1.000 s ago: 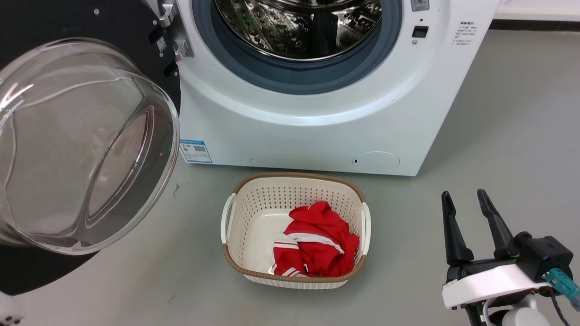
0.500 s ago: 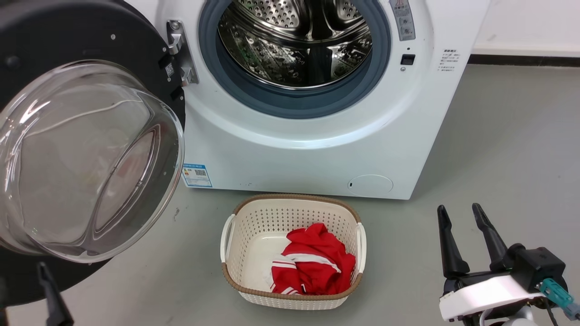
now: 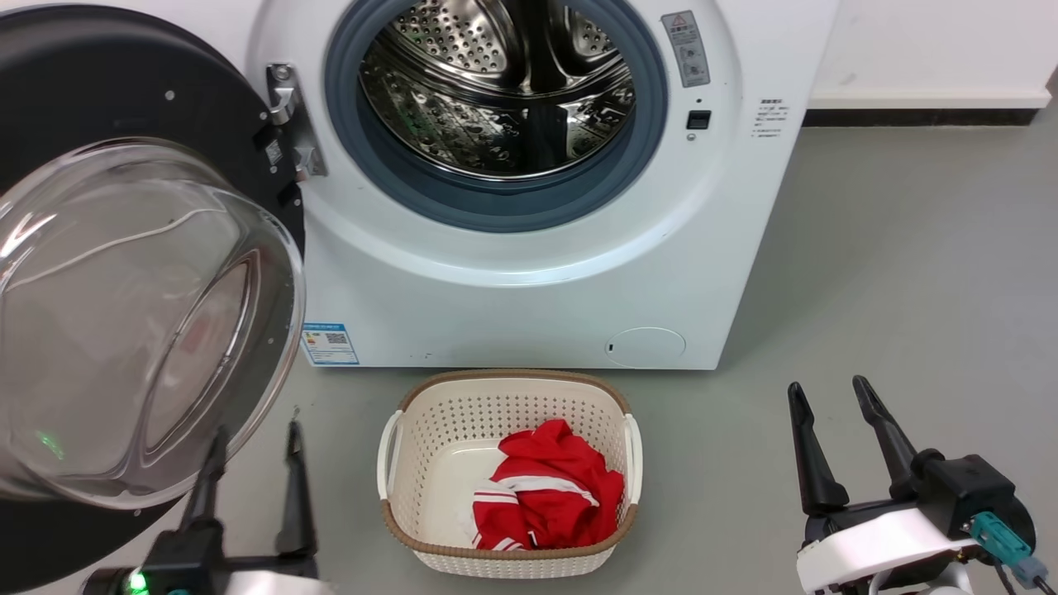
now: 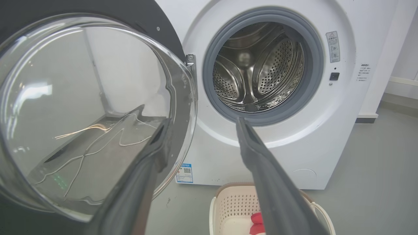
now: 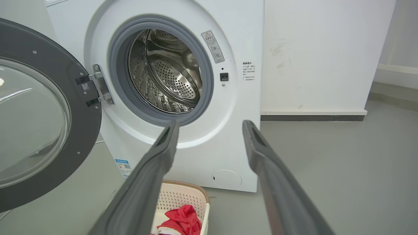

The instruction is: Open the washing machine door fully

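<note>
The washing machine door [image 3: 124, 83] is a round black disc with a bulging clear glass bowl, swung out to the left on its hinge [image 3: 285, 124]. The steel drum [image 3: 496, 91] stands exposed behind its grey rubber ring. My left gripper [image 3: 256, 431] is open at the lower left, just below the bowl's bottom edge, with nothing between its fingers. In the left wrist view my left gripper [image 4: 203, 121] points between the door [image 4: 81, 98] and the drum opening. My right gripper [image 3: 828, 387] is open and empty over the floor at the lower right; the right wrist view has my right gripper [image 5: 210, 123] facing the machine and the door [image 5: 32, 120].
A cream perforated laundry basket [image 3: 504, 380] with a red and white garment [image 3: 545, 487] stands on the grey floor right before the white washing machine [image 3: 512, 289]. Bare floor stretches right of the machine to a white wall [image 5: 326, 49].
The head camera has tilted up and shifted, so more of the drum shows. My left gripper has risen into view at the lower left. The door's angle to the machine looks unchanged.
</note>
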Tool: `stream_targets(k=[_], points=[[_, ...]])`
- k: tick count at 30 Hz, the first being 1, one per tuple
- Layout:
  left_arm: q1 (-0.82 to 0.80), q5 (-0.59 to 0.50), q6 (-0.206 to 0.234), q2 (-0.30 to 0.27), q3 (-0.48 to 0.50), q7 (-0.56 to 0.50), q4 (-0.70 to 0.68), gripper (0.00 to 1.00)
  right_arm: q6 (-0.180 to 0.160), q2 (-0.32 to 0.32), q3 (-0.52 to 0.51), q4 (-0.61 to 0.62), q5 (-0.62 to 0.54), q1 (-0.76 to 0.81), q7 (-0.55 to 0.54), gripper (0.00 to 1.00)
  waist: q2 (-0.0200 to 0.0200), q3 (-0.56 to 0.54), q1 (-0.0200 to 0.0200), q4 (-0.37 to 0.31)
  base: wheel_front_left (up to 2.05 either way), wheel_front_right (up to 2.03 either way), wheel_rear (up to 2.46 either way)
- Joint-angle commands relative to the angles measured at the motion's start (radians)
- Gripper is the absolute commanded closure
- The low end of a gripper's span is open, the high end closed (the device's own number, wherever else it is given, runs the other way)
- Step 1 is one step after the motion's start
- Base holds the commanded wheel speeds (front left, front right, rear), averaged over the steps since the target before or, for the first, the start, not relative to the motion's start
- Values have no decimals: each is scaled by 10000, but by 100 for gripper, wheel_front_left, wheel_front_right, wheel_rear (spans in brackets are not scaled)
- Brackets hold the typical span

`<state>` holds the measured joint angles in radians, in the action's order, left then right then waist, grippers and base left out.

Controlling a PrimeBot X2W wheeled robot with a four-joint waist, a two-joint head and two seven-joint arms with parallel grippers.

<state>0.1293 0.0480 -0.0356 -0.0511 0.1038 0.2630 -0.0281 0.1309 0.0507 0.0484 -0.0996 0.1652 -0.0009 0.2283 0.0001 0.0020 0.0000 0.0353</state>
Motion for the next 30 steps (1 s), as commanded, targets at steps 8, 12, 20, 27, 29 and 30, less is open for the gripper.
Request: stream_targets(k=[8,12,20,27,29,30], points=[[-764,-226,75,2,-687,22,95,0,-3,-12,-107,232,-654,-41,-91,0,-1,109,0,-508,0,0,0],[-799,-204,140,2,-631,22,180,0,-3,-12,-125,267,-616,-18,-111,0,-1,162,0,-636,0,0,0],[-716,-155,217,4,-515,22,291,0,-3,-12,-147,263,-507,-18,-108,0,-1,190,0,-673,0,0,0],[-810,-113,190,5,-481,22,394,0,-3,-12,-113,229,-435,-91,-88,0,-1,232,0,-669,0,0,0],[-830,-110,171,5,-466,22,416,0,-3,-12,-109,208,-413,-93,-85,0,-1,227,0,-676,0,0,0],[-835,-118,161,5,-459,22,426,0,-3,-12,-112,199,-409,-90,-87,0,-1,224,0,-678,0,0,0]])
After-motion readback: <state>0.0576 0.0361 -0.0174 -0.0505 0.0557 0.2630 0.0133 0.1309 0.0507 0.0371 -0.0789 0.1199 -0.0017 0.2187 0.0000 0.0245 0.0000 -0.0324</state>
